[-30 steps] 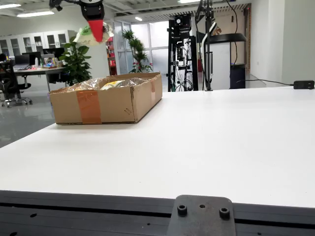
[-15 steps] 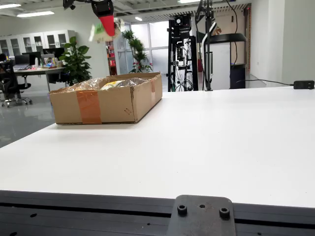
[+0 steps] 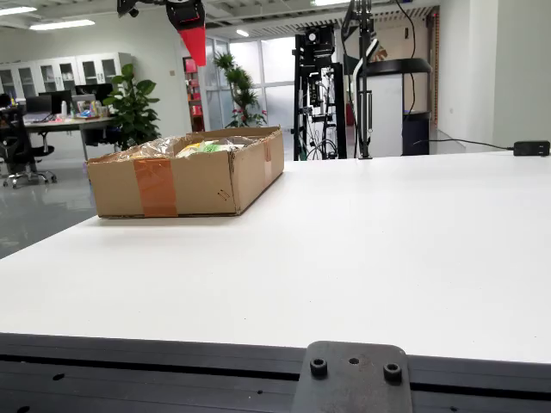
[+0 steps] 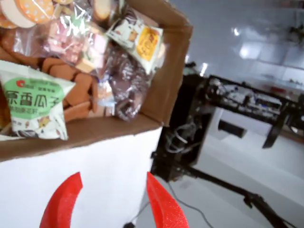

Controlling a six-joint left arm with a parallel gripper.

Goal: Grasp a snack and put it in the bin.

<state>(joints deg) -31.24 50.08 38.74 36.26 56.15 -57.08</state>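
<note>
The red gripper hung above the cardboard box on the white worktop, jaws spread and empty. The green snack lay inside with other packets.

1. Looking down past the tool: two red fingers at the bottom edge, spread apart with nothing between them.
2. Cardboard box fills the upper left, packed with snacks.
3. A green-and-white packet with Chinese lettering lies at the box's near edge, by the wall.
4. A white packet with an orange patch sits near the far corner, tilted.
5. Clear bags of brown biscuits and a dark wrapped snack lie between them.
6. White table runs under the box.
7. Right side is blurry: black frames and pale floor.
</note>
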